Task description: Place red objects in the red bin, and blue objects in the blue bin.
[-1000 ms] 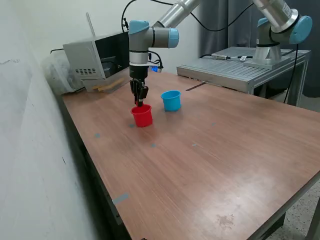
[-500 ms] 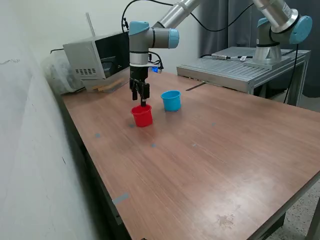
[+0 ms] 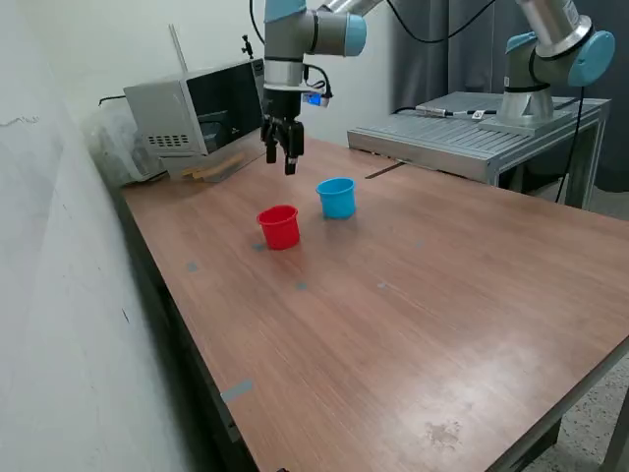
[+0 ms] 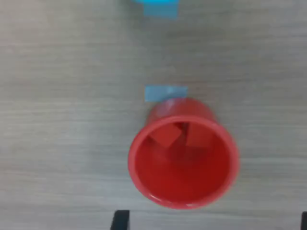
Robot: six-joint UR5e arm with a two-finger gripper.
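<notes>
The red cup (image 3: pixel 279 226) stands upright on the wooden table (image 3: pixel 413 295). In the wrist view the red cup (image 4: pixel 183 153) holds two red cubes (image 4: pixel 168 136), lying side by side on its bottom. The light blue cup (image 3: pixel 336 197) stands just to the exterior view's right of the red cup; its inside is hidden. No dark blue cubes show. My gripper (image 3: pixel 283 157) hangs well above the table, over and slightly behind the red cup, open and empty. Its fingertips (image 4: pixel 121 220) stand wide apart at the wrist view's edge.
A grey box-shaped appliance (image 3: pixel 187 113) and flat wooden pieces (image 3: pixel 211 169) sit at the table's back corner. A second arm (image 3: pixel 550 49) stands on a metal platform (image 3: pixel 472 128) at the back right. Small blue tape marks (image 4: pixel 165 92) dot the table. A wall runs along the exterior view's left.
My gripper has risen from the red cup's mouth to well above it, drifting slightly toward the back. The cups have not moved.
</notes>
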